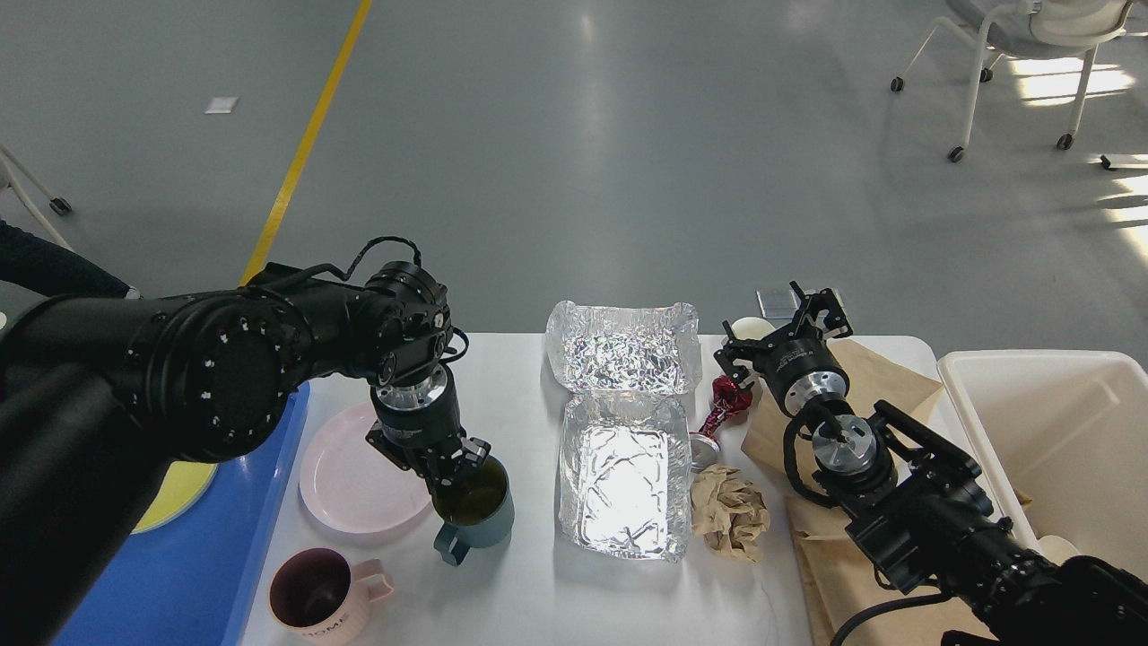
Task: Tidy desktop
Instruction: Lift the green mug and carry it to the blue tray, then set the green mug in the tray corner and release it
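The white desktop (pixel 507 386) holds a teal mug (pixel 475 516) with a dark yellowish inside, a pink mug (pixel 318 592) and a pink plate (pixel 354 484) on its left part. My left gripper (pixel 455 468) points down and is shut on the teal mug's far-left rim. An open foil container (pixel 623 475) with its lid (pixel 623 348) folded back lies in the middle. A crumpled brown paper ball (pixel 731 513) and a red foil wrapper (pixel 723 404) lie to its right. My right gripper (pixel 782 325) is open and empty at the far right edge, over a brown paper bag (pixel 874 381).
A blue tray (pixel 170 583) with a yellow plate (pixel 175 498) lies off the table's left edge. A cream bin (pixel 1058 431) stands at the right. A small cream round thing (pixel 749 327) sits by the right gripper. A wheeled chair (pixel 1022 54) stands far back.
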Controlling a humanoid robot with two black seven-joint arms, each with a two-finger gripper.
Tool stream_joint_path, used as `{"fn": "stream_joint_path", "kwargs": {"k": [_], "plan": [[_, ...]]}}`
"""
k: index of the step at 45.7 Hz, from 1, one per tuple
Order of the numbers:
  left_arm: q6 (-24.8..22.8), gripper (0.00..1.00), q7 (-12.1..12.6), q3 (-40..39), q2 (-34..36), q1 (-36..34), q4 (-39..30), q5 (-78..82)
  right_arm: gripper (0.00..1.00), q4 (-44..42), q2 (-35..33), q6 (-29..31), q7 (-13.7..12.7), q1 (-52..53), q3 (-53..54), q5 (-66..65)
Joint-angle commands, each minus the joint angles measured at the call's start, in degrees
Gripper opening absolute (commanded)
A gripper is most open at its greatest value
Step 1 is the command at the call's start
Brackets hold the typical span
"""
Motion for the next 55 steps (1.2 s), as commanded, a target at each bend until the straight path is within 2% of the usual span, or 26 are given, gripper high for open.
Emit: {"fn": "stream_joint_path", "kwargs": {"k": [1, 9, 22, 25, 31, 33, 44, 55], "plan": [[0.00, 0.00, -0.08, -0.17, 1.78, -4.21, -1.20, 0.11, 1.00, 0.00, 0.00, 0.00, 0.00, 0.00, 0.00, 0.00], [0.00, 0.00, -0.34, 0.44, 7.58, -8.96, -6.30, 0.02, 1.00, 0.00, 0.00, 0.00, 0.00, 0.00, 0.00, 0.00], [0.00, 0.00, 0.27, 0.26, 27.88, -8.62, -7.71, 0.38, 1.00, 0.00, 0.00, 0.00, 0.00, 0.00, 0.00, 0.00], [0.00, 0.00, 1.32, 0.62, 31.48, -8.00, -7.71, 0.64, 1.00, 0.00, 0.00, 0.00, 0.00, 0.00, 0.00, 0.00], [0.00, 0.00, 6.59, 0.09, 37.28, -5.19, -7.71, 0.55, 1.00, 0.00, 0.00, 0.00, 0.00, 0.00, 0.00, 0.00], [0.00, 0.00, 7.65, -0.09, 38.60, -4.31, -7.71, 0.55, 1.00, 0.00, 0.00, 0.00, 0.00, 0.00, 0.00, 0.00], [0.00, 0.00, 8.36, 0.53, 47.74, -0.36, -9.03, 0.64, 1.00, 0.00, 0.00, 0.00, 0.00, 0.00, 0.00, 0.00], [0.00, 0.00, 11.08, 0.09, 58.73, 3.07, -8.94, 0.55, 1.00, 0.00, 0.00, 0.00, 0.00, 0.00, 0.00, 0.00]]}}
